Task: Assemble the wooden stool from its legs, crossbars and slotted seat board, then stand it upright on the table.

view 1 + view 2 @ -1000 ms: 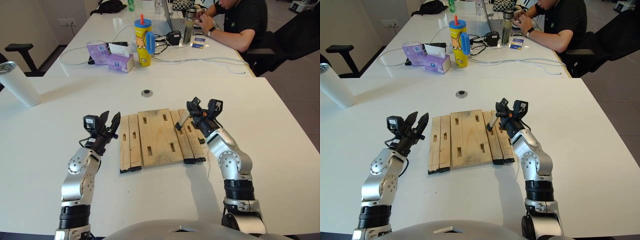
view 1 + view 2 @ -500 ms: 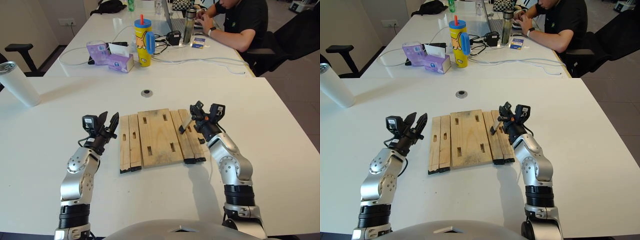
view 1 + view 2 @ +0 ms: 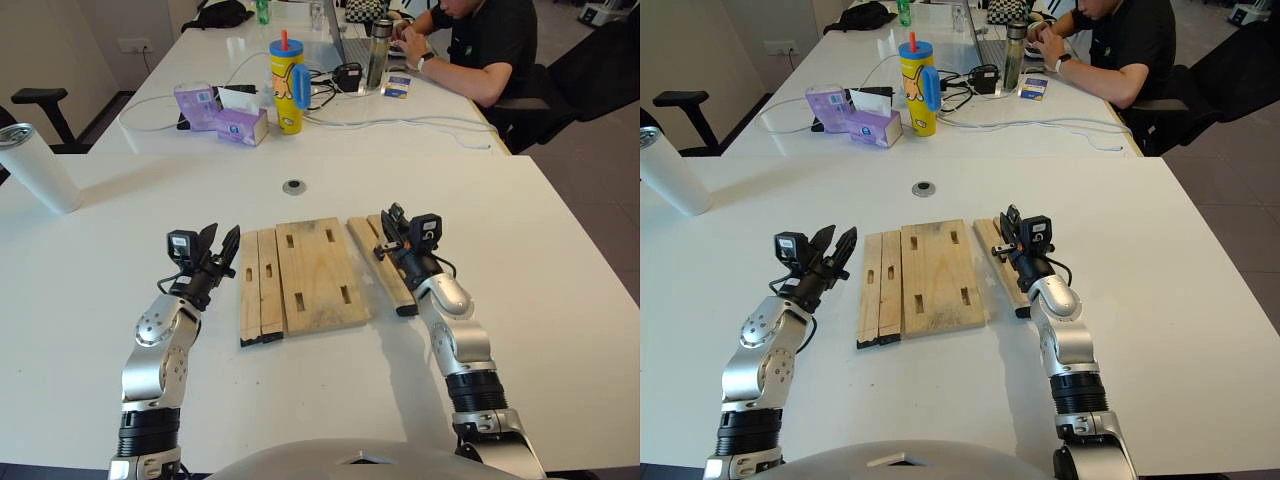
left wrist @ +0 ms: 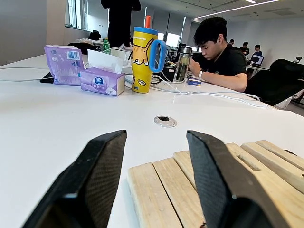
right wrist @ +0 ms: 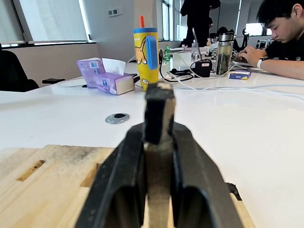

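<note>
Right wrist view: right gripper (image 5: 158, 130) is pressed onto a wooden bar (image 5: 159, 102), one finger on each side, with the bar's dark end poking out past the fingertips. I cannot tell whether it is a leg or a crossbar. From the head camera, that bar (image 3: 392, 282) is held above two slats that lie just right of the slotted seat board (image 3: 318, 272), angled slightly away from it with a narrow gap. The grip is near the bar's far end. Lifted, not resting on the table.

Left gripper (image 3: 222, 240) has its fingers spread and holds nothing, just left of the two slats (image 3: 258, 285) that lie against the board's left edge.

Risks, as I judge them:
- The pinch is close to one end, so the long free end may droop or pivot in the fingers.
- A swinging free end could strike the seat board and skew it against the left slats.
- Nothing braces the board, so any push on a slot would slide it across the table (image 3: 520, 240).
- A tilted bar would jam at the slot mouth.
</note>
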Tool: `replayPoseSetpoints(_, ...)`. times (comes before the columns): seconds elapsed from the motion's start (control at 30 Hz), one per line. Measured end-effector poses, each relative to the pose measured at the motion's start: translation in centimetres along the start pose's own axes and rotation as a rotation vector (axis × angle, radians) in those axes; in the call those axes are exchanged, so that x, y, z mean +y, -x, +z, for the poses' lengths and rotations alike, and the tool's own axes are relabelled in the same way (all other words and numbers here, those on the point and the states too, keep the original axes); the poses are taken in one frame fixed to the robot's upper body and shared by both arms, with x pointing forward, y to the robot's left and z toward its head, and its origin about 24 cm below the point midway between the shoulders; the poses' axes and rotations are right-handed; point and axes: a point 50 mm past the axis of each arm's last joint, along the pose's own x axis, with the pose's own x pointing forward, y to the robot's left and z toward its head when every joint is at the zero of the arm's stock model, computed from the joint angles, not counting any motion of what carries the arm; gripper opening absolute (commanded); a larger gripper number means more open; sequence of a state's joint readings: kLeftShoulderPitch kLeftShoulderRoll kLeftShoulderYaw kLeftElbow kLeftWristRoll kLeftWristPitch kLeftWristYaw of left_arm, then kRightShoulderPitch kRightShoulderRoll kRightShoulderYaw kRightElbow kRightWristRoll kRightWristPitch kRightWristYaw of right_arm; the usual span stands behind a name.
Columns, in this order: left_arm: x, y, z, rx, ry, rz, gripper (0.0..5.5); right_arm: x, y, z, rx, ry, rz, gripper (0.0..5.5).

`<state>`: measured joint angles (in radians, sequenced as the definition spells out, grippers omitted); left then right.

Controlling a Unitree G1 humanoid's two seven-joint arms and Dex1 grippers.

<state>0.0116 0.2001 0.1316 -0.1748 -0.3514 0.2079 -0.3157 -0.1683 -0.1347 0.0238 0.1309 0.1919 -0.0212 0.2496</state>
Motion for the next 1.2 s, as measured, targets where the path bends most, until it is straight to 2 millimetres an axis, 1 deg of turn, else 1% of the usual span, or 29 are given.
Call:
replayPoseSetpoints(0.17,0.0,-0.1,0.2,-0.005,-0.003,-0.006,2.33,-0.1,0.3,-0.6,-0.031,0.055,0.006,0.41)
replayPoseSetpoints(0.2,-0.1,-0.2,0.2,-0.006,-0.003,-0.006,2.33,-0.1,0.3,-0.6,-0.033,0.065,0.007,0.77)
replayPoseSetpoints(0.23,-0.1,-0.2,0.2,-0.005,-0.003,-0.007,2.33,0.0,0.4,-0.6,-0.035,0.077,0.010,0.90)
replayPoseSetpoints(0.27,-0.1,-0.2,0.2,-0.005,-0.003,-0.010,2.33,-0.2,0.5,-1.1,-0.003,0.084,0.010,1.06)
replayPoseSetpoints(0.3,-0.1,-0.2,0.1,-0.004,-0.004,-0.011,2.33,-0.4,1.3,-2.7,0.078,0.069,-0.004,1.29)
replayPoseSetpoints(0.33,-0.1,-0.2,0.1,-0.004,-0.004,-0.011,2.33,-0.5,1.9,-3.5,0.115,0.060,-0.012,1.39)
replayPoseSetpoints(0.37,-0.1,-0.2,0.1,-0.004,-0.005,-0.011,2.33,-0.5,2.1,-3.7,0.123,0.059,-0.015,1.59)
replayPoseSetpoints(0.4,-0.2,-0.2,0.2,-0.004,-0.005,-0.014,2.33,-0.6,2.0,-3.3,0.108,0.066,-0.021,1.59)
replayPoseSetpoints(0.43,-0.2,-0.2,0.2,-0.004,-0.005,-0.015,2.33,-0.6,1.6,-2.6,0.082,0.077,-0.028,1.59)
replayPoseSetpoints(0.53,-0.2,-0.2,0.2,-0.005,-0.005,-0.017,2.33,-0.4,-0.6,1.7,-0.083,0.116,-0.030,1.59)
replayPoseSetpoints(0.7,-0.2,-0.3,0.2,-0.006,-0.006,-0.018,2.33,0.2,-3.0,7.9,-0.284,0.124,-0.027,1.59)
replayPoseSetpoints(0.8,-0.3,-0.4,0.2,-0.007,-0.009,-0.020,2.33,0.3,-4.7,12.9,-0.425,0.134,-0.016,1.59)
replayPoseSetpoints(0.9,-0.3,-0.4,0.1,-0.008,-0.011,-0.018,2.33,0.5,-5.3,16.7,-0.535,0.178,0.013,1.59)
replayPoseSetpoints(0.93,-0.3,-0.4,0.1,-0.007,-0.011,-0.017,2.33,0.8,-5.2,17.8,-0.569,0.200,0.031,1.59)
replayPoseSetpoints(0.97,-0.3,-0.4,0.1,-0.008,-0.012,-0.017,2.33,1.1,-5.1,18.2,-0.585,0.213,0.045,1.59)
replayPoseSetpoints(1.07,-0.3,-0.4,0.1,-0.010,-0.011,-0.016,2.33,2.0,-5.1,18.2,-0.582,0.234,0.092,1.59)
replayPoseSetpoints(1.1,-0.3,-0.4,0.1,-0.011,-0.010,-0.015,2.33,2.0,-5.4,17.4,-0.535,0.225,0.102,1.59)
replayPoseSetpoints(1.17,-0.4,-0.4,0.1,-0.014,-0.008,-0.012,2.33,1.5,-6.5,12.8,-0.286,0.193,0.094,1.59)
replayPoseSetpoints(1.2,-0.5,-0.4,0.0,-0.014,-0.006,-0.011,2.33,0.7,-6.5,8.1,-0.058,0.170,0.073,1.59)
